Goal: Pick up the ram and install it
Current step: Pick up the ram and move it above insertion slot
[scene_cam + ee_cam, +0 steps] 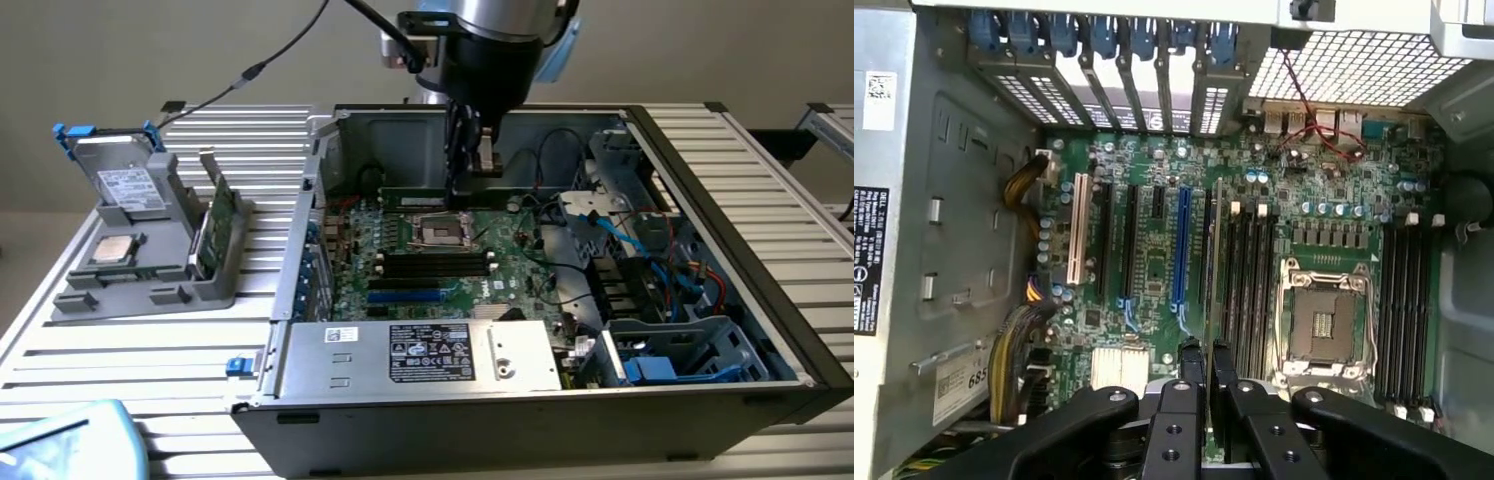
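Observation:
My gripper hangs inside the open computer case, above the far part of the green motherboard. It is shut on the ram, a long narrow green stick that juts out toward the exterior view's left. In the wrist view the ram is seen edge-on between the black fingers, hovering alongside the black memory slots. The same black slots lie nearer the front than the processor socket. A second bank of slots sits on the other side of the socket.
A grey holder on the exterior view's left carries a hard drive, a square silver processor chip and a wider green card. The power supply fills the case's front. Drive cages and blue cables crowd the right side.

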Robot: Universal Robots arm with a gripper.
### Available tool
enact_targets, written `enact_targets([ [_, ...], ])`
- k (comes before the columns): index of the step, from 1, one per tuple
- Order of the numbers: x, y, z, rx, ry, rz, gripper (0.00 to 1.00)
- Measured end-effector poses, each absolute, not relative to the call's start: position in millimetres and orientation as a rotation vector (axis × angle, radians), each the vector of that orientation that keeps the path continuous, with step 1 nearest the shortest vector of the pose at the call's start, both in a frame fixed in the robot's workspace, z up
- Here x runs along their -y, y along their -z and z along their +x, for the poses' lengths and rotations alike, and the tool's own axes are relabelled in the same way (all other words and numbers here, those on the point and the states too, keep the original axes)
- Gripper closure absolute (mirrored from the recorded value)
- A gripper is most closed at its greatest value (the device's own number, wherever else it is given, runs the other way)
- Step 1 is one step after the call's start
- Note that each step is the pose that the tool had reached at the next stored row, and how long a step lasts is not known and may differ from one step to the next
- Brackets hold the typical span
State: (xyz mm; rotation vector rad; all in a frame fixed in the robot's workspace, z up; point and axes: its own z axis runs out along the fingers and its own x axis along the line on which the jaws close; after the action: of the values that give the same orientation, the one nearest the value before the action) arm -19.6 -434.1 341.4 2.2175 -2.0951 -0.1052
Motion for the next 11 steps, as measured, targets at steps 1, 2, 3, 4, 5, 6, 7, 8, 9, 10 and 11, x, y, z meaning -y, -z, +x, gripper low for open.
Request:
enact_targets([
  [1, 433, -340, -20, 2.097, 0.105, 2.216, 0.85],
  [2, 431, -338, -20, 2.098, 0.105, 2.215, 0.85],
  [3, 430, -336, -20, 2.100, 0.106, 2.213, 0.85],
  [4, 428, -334, -20, 2.101, 0.106, 2.212, 0.85],
  [5, 426, -332, -20, 2.102, 0.106, 2.211, 0.85],
  [6, 424, -331, -20, 2.103, 0.106, 2.211, 0.85],
  [7, 422, -329, -20, 2.103, 0.106, 2.210, 0.85],
  [8, 420, -327, -20, 2.104, 0.106, 2.209, 0.85],
  [9, 418, -325, -20, 2.106, 0.106, 2.208, 0.85],
  [10, 418, -323, -20, 2.106, 0.106, 2.208, 0.85],
  [11, 417, -321, -19, 2.107, 0.106, 2.207, 0.85],
])
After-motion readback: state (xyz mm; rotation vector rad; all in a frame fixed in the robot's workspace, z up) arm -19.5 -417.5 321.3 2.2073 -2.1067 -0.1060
